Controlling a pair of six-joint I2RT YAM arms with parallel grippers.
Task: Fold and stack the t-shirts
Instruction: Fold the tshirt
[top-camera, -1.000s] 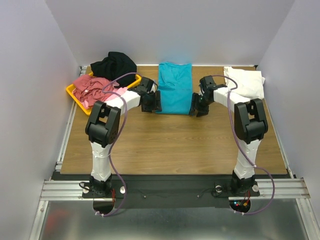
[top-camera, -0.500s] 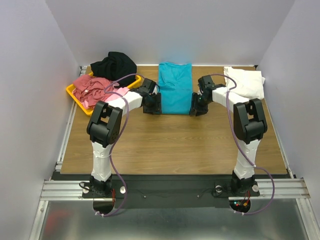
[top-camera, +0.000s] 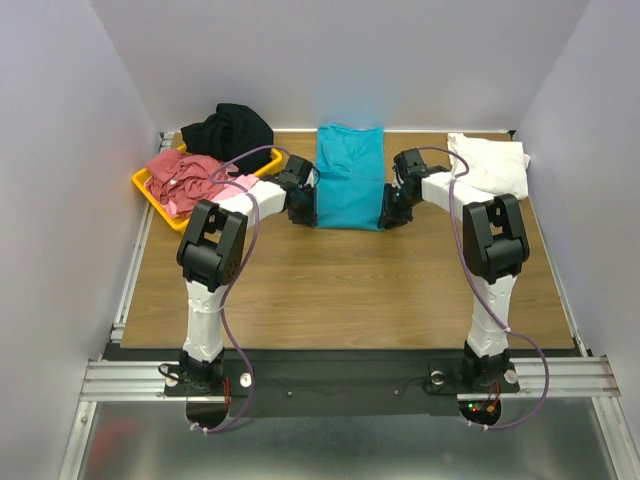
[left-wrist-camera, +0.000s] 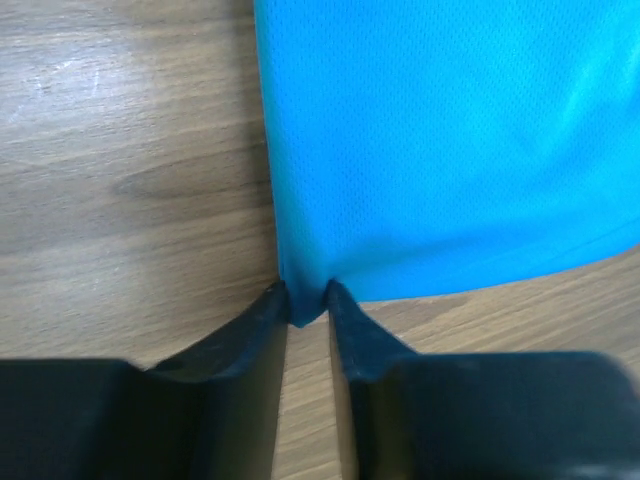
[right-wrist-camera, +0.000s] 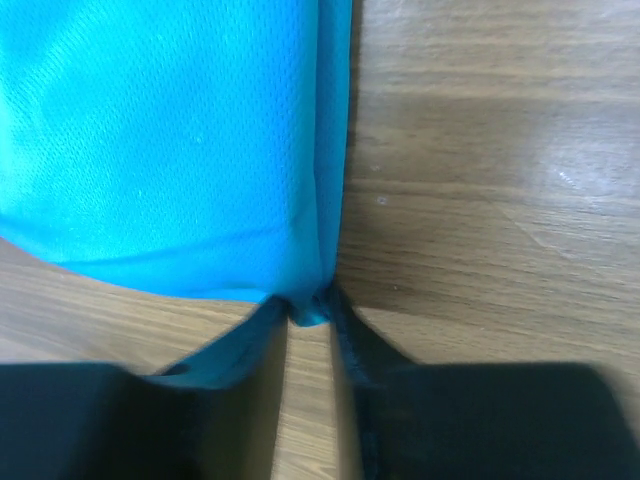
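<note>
The teal t-shirt (top-camera: 349, 178) lies as a folded strip in the middle back of the table. My left gripper (top-camera: 307, 210) pinches its near left corner (left-wrist-camera: 303, 305), and in the left wrist view the jaws are shut on that cloth tip. At the near right corner (right-wrist-camera: 312, 305) my right gripper (top-camera: 390, 210) is shut on the cloth the same way. A white t-shirt (top-camera: 490, 164) rests at the back right. The black t-shirt (top-camera: 228, 130) sits at the back left, beside the dusty red t-shirt (top-camera: 182, 172) and a pink t-shirt (top-camera: 236, 183).
A yellow tray (top-camera: 143, 186) at the back left holds the red and pink cloth. Grey walls close in the table on three sides. Bare wood (top-camera: 340, 285) stretches between the teal shirt and the arm bases.
Both grippers stayed at the teal shirt's near corners and closed from open onto the cloth. The shirts have not moved.
</note>
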